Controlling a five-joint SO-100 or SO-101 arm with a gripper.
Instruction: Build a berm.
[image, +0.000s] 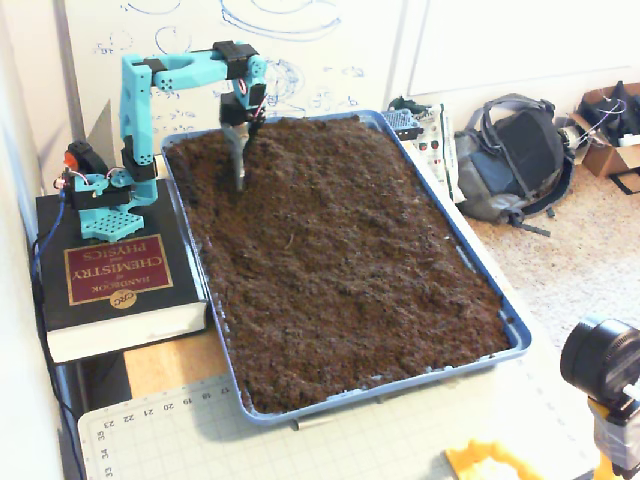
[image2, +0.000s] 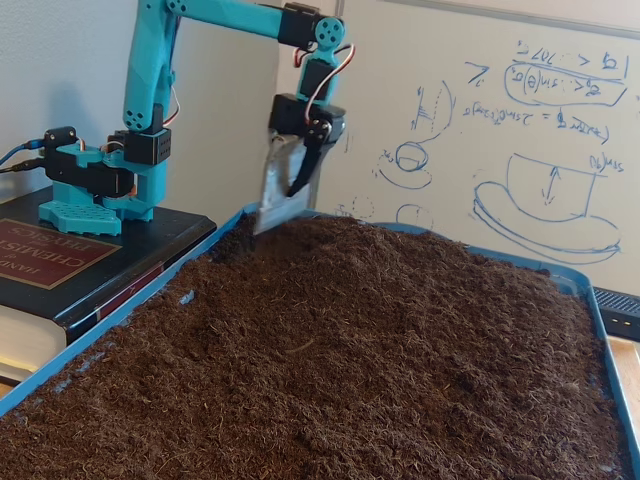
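Note:
A blue tray (image: 478, 270) is filled with loose dark brown soil (image: 340, 250). The soil lies as a rough, slightly humped bed, and no separate narrow berm stands out in either fixed view. My teal arm reaches over the tray's far left corner. My gripper (image: 239, 170) points straight down with a flat grey metal blade (image2: 274, 195) hanging from it. The black finger (image2: 303, 172) lies against the blade. The blade's tip touches the soil (image2: 380, 330) near the tray's back edge.
The arm's base (image: 100, 200) stands on a thick chemistry handbook (image: 115, 280) left of the tray. A whiteboard (image2: 520, 120) stands behind. A backpack (image: 515, 160) lies on the floor at right. A cutting mat (image: 300, 445) and a camera (image: 605, 365) are in front.

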